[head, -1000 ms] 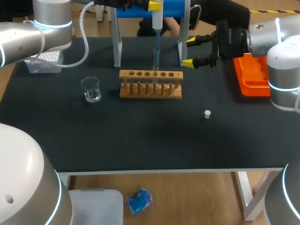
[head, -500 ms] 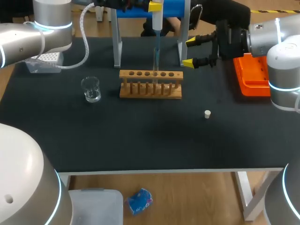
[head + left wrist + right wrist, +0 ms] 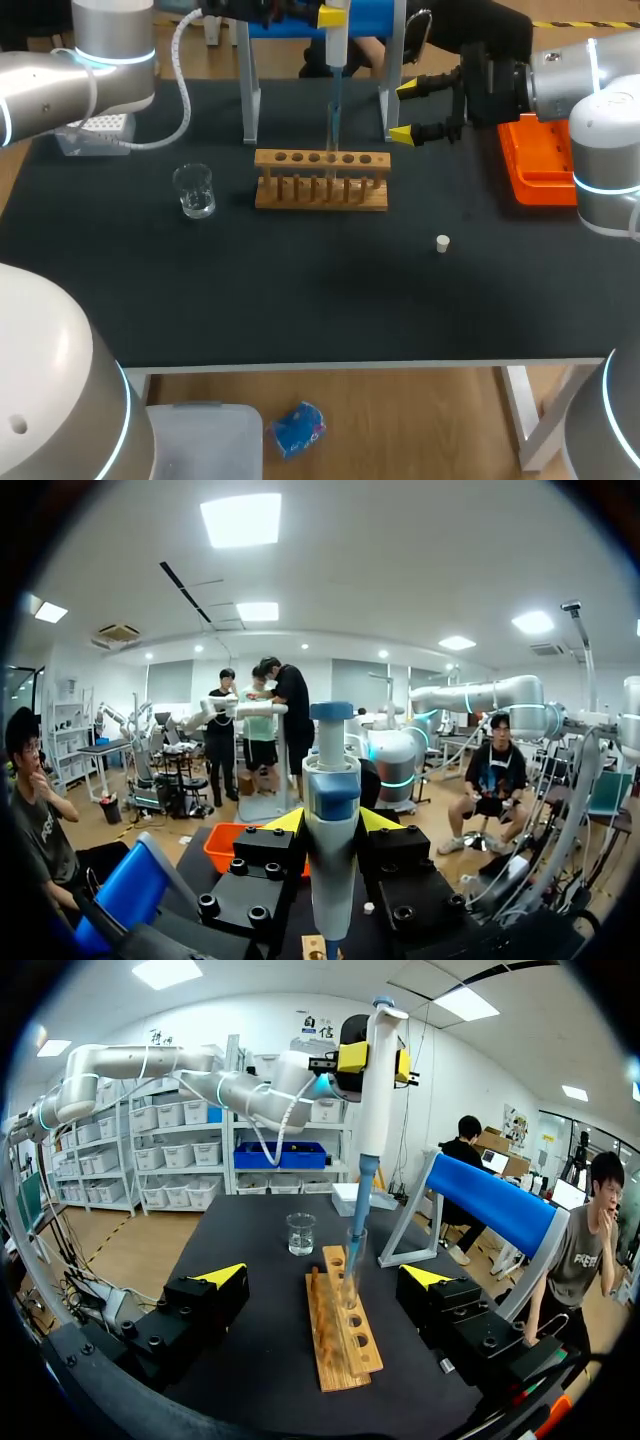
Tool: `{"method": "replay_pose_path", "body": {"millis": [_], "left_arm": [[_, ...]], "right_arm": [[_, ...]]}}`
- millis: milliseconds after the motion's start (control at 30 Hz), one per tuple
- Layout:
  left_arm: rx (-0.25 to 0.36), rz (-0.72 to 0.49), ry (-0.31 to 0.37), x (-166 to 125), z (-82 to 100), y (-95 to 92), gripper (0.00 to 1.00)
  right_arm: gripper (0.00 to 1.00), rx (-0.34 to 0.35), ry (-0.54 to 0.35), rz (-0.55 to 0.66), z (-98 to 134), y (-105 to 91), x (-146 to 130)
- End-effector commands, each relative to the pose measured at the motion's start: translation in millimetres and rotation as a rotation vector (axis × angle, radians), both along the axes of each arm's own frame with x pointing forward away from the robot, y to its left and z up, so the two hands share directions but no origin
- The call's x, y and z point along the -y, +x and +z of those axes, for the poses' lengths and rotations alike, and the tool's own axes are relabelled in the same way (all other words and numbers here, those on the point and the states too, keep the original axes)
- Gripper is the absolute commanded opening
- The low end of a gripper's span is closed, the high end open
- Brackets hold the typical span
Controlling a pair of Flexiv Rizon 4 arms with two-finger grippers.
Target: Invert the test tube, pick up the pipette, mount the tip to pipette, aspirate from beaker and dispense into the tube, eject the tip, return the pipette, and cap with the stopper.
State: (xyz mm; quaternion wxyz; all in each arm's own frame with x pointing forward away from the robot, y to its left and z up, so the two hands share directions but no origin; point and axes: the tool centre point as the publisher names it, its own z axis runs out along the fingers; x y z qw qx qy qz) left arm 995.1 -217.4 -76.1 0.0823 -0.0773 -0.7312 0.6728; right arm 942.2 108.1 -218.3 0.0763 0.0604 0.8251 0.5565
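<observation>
My left gripper point(image 3: 331, 13) is shut on the white and blue pipette point(image 3: 336, 50), which hangs upright over the wooden rack point(image 3: 320, 192). Its thin tip point(image 3: 333, 125) reaches down into the clear test tube point(image 3: 351, 1260) standing in the rack. In the left wrist view the pipette point(image 3: 331, 825) fills the gap of the left gripper point(image 3: 330, 822). My right gripper point(image 3: 403, 112) stands open just right of the rack, nothing between its fingers; the right wrist view shows the right gripper point(image 3: 325, 1276) facing the rack point(image 3: 345, 1345) end-on. The beaker point(image 3: 193, 190) sits left of the rack. The small white stopper point(image 3: 442, 242) lies to the front right.
The blue pipette stand point(image 3: 385, 18) with grey legs rises right behind the rack. A white tip box point(image 3: 95, 128) sits at the back left, under my left arm. An orange tray point(image 3: 540, 165) lies at the right edge.
</observation>
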Motion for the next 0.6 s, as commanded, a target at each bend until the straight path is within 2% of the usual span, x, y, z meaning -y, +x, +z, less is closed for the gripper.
{"method": "replay_pose_path", "body": {"millis": [33,600], "left_arm": [[-0.003,-0.002,-0.002,0.5,-1.1,-0.3,0.0],[0.006,0.004,-0.009,0.2,-1.0,-0.1,0.0]], "right_arm": [[1.0,0.001,0.001,0.0,-0.2,-0.4,0.4],[1.0,0.001,0.001,0.0,-0.2,-0.4,0.4]]}}
